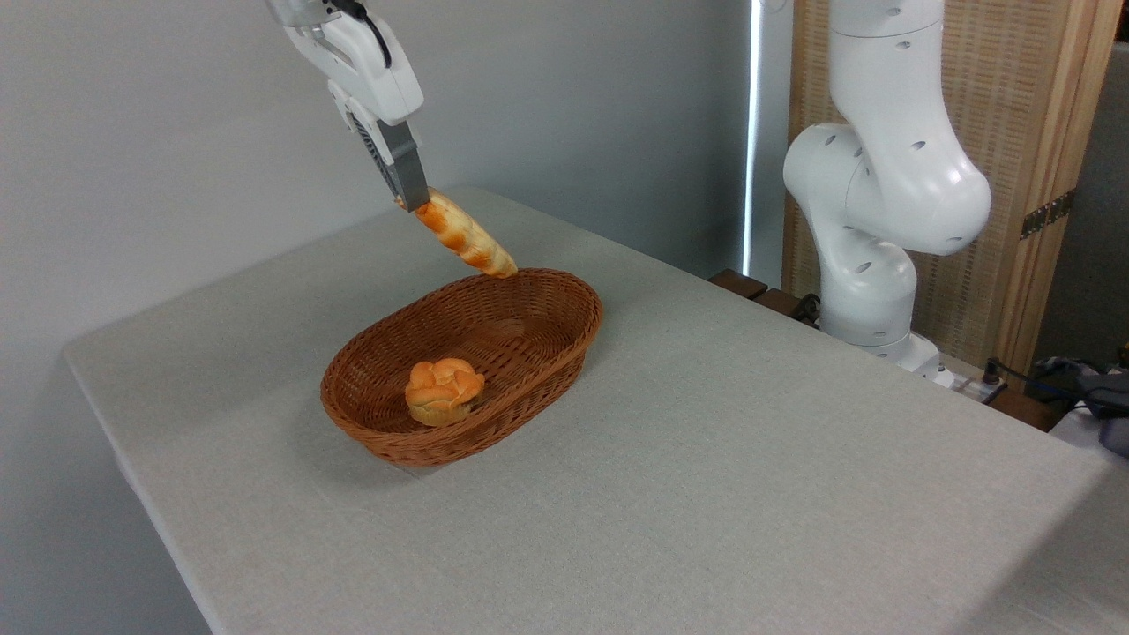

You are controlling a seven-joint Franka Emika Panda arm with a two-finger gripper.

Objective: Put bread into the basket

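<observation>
One golden-orange bread (465, 235), pale scored segments, tilted in claw (413, 201)

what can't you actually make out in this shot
- Tool: fingertip contact on the bread is hidden by the near finger.
- Arm: wrist and upper links cut off by the top edge.
- Basket: near inner wall hidden by its rim.
- Bun: underside hidden.

You see one bench (706, 494) carrying one oval wicker basket (564, 339). You can count two bread items: one long loaf (465, 236) and one round knotted roll (443, 391). One robot arm (882, 194) is present, with one gripper (413, 201) and, behind it, one wooden screen (1032, 132).
</observation>
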